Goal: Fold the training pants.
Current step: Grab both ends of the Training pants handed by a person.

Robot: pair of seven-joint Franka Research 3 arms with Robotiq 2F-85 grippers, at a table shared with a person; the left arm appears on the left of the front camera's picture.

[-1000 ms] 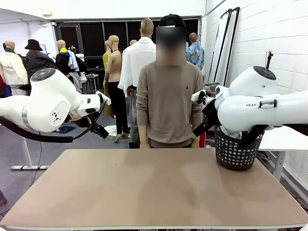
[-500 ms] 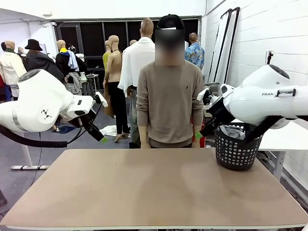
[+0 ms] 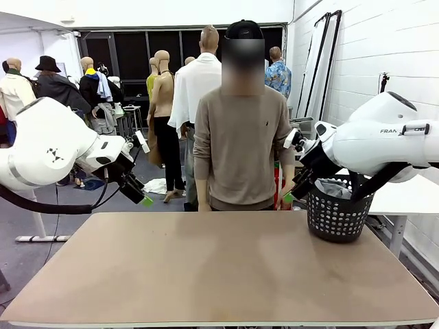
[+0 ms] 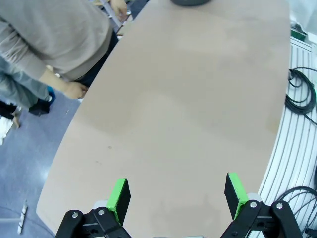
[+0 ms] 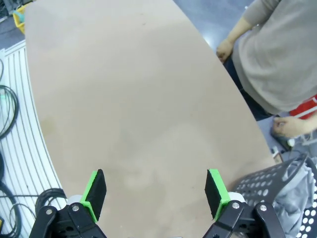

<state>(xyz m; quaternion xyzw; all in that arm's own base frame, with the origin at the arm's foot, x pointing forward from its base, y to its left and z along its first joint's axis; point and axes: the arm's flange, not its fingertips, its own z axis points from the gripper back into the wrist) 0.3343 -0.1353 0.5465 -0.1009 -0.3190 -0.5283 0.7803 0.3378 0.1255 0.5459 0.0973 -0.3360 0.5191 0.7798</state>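
Observation:
Bunched light grey cloth (image 3: 332,187) lies in the black basket (image 3: 336,221) at the table's far right; it also shows in the right wrist view (image 5: 298,197). I cannot tell whether it is the training pants. My left gripper (image 3: 144,199) hangs open above the far left edge of the table, with nothing between its green pads (image 4: 119,197). My right gripper (image 3: 289,197) hangs open over the far right, just left of the basket, and its pads (image 5: 216,190) are bare too. Below both grippers (image 4: 176,196) (image 5: 155,192) lies bare tabletop.
A person in a beige-brown sweater (image 3: 240,147) stands at the far edge of the brown table (image 3: 219,267), hands (image 4: 74,90) (image 5: 225,49) low at its rim. The basket rim (image 5: 277,184) is close beside my right gripper. Cables (image 4: 302,96) lie on the white ribbed surface on my side.
Both arms have shifted a little outward, the left gripper leftward and the right gripper rightward toward the basket. Both stay open.

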